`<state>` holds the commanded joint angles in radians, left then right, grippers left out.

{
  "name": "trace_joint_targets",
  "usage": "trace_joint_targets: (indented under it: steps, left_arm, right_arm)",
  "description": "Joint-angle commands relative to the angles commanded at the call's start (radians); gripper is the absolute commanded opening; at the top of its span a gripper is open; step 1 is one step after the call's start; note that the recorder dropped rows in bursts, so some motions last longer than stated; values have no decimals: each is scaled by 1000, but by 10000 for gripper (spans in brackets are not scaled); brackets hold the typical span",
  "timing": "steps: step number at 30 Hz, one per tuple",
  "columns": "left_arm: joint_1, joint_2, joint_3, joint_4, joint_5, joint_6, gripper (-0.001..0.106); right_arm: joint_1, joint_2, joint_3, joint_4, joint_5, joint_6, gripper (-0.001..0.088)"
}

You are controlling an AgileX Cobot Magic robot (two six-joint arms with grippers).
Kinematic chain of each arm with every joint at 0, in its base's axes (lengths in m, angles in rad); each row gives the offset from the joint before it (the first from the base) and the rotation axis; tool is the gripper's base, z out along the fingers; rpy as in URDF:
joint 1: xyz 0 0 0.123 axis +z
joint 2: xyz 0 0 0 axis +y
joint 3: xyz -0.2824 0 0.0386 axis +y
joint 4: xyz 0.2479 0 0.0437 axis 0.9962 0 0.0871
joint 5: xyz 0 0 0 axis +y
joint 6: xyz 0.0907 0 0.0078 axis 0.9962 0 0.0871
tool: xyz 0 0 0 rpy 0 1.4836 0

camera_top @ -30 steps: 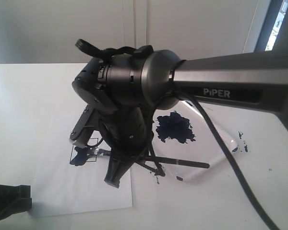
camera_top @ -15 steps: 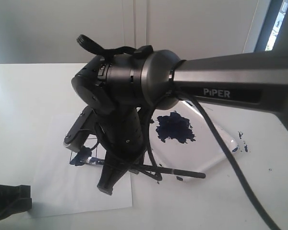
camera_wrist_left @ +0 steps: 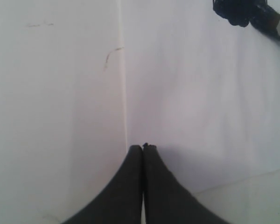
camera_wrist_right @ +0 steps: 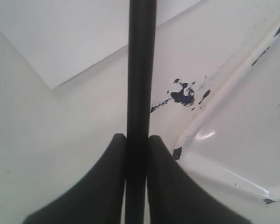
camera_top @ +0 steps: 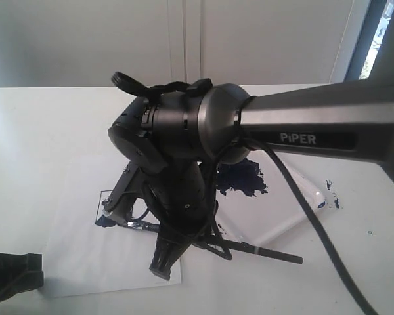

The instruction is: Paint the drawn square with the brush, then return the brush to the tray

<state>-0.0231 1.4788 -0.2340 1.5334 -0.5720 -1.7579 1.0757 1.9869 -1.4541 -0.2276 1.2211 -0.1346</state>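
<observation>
brush (camera_top: 269,252): long, thin, matte black handle with a short silver band. the bristle end lies low at the drawn square's lower edge, and the handle runs past the tray's near corner, outside it.
drawn square (camera_top: 104,205): thin pen outline on the paper, smeared dark blue along the bottom. we see only its left part; the arm covers the rest.
tray (camera_top: 307,197): glossy white plastic with a rounded corner and raised rim, a ragged dark blue blotch (camera_top: 240,178) inside.
paper (camera_top: 72,252): flat matte white sheet on the white tabletop (camera_top: 33,125).
right arm (camera_top: 315,125): smooth grey tube marked "piper", its black wrist bent steeply down over the paper's edge nearest the tray.
right gripper (camera_wrist_right: 137,140): black fingers (camera_wrist_right: 102,186) clamped on the brush handle, one on either side.
left gripper (camera_wrist_left: 143,148): fingertips (camera_wrist_left: 135,161) pressed together with nothing between them, well above a plain white surface.
right wrist and exterior views: small blue splatters (camera_wrist_right: 184,95) on the tabletop just beside the tray's rim.
exterior view only: we find the square here alone.
</observation>
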Motion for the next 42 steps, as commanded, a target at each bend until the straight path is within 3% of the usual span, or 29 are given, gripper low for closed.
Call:
trace_joint_targets:
  steps: [12,32,42]
  left_arm:
    - [0,0,0,0,-4,0,0]
    - [0,0,0,18,-15,4,0]
    - [0,0,0,18,-15,4,0]
  right_arm:
    - [0,-2,2,-177,0,69,0]
    - [0,-66,-13,-165,-132,115,0]
    - [0,-12,-13,-145,-203,115,0]
